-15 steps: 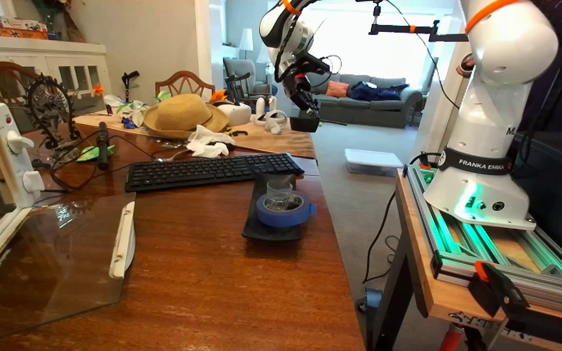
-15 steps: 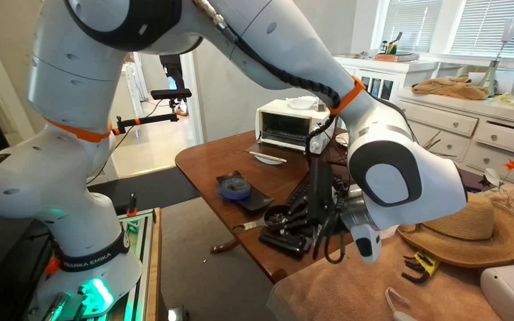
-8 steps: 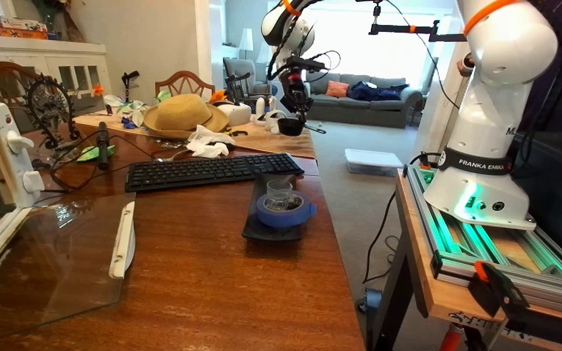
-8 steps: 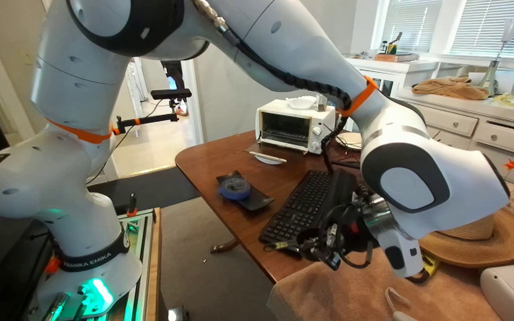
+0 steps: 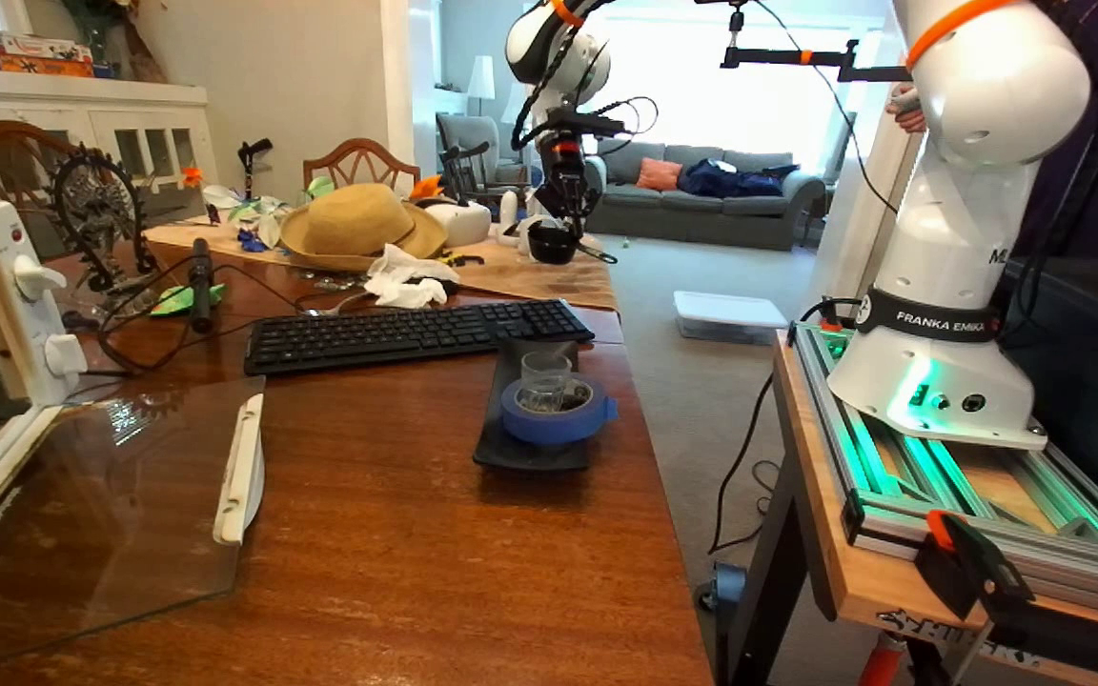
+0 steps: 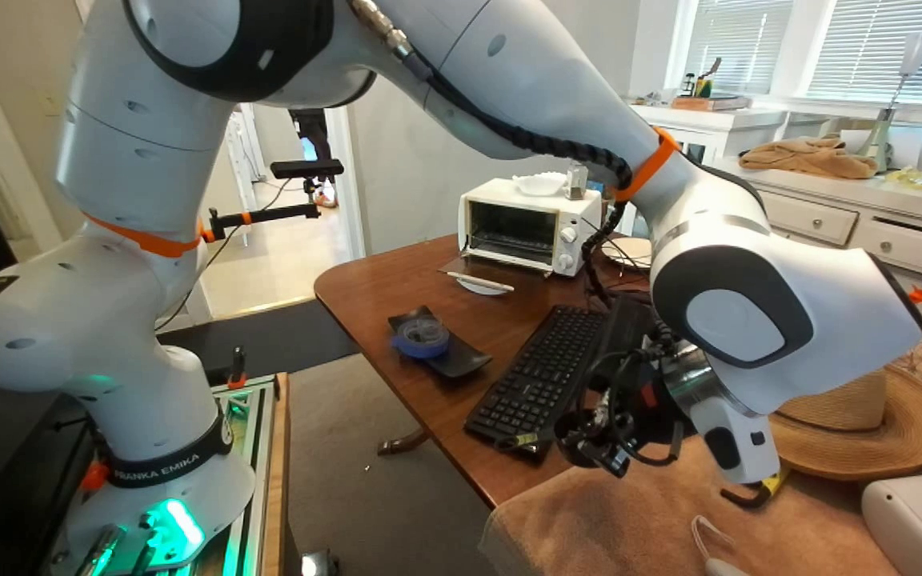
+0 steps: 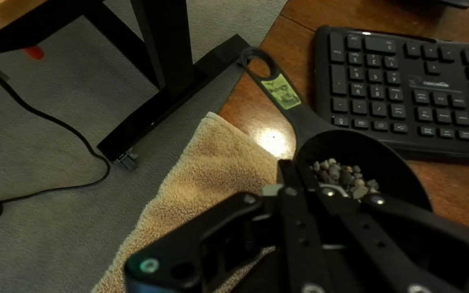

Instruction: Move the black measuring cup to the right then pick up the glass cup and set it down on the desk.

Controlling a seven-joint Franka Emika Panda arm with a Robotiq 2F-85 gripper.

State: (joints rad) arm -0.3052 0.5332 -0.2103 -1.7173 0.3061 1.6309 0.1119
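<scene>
The black measuring cup [image 5: 550, 248] is a round black cup with a long handle, a yellow-green label and small stones inside; it also shows in the wrist view [image 7: 395, 175]. My gripper [image 5: 572, 225] is shut on its rim, with the fingertips [image 7: 295, 166] pinching the wall near the handle. It holds the cup up in the air by the towel end of the desk [image 5: 396, 572]. The clear glass cup [image 5: 543, 379] stands upright inside a blue tape roll [image 5: 563, 431] on a black curved tray [image 5: 530, 459]. In an exterior view the glass cup [image 6: 422, 328] is faint.
A black keyboard [image 5: 416, 333] lies beyond the tray. A tan towel [image 7: 218, 158] covers the desk end, with a straw hat [image 5: 358, 214] and VR headset [image 5: 463, 221] on it. A toaster oven [image 6: 521, 224] with its glass door down stands across the desk.
My gripper has carried the measuring cup away from the keyboard towards the towel end, leftward in an exterior view, and turned more upright. The glass cup, tape roll and tray have not moved.
</scene>
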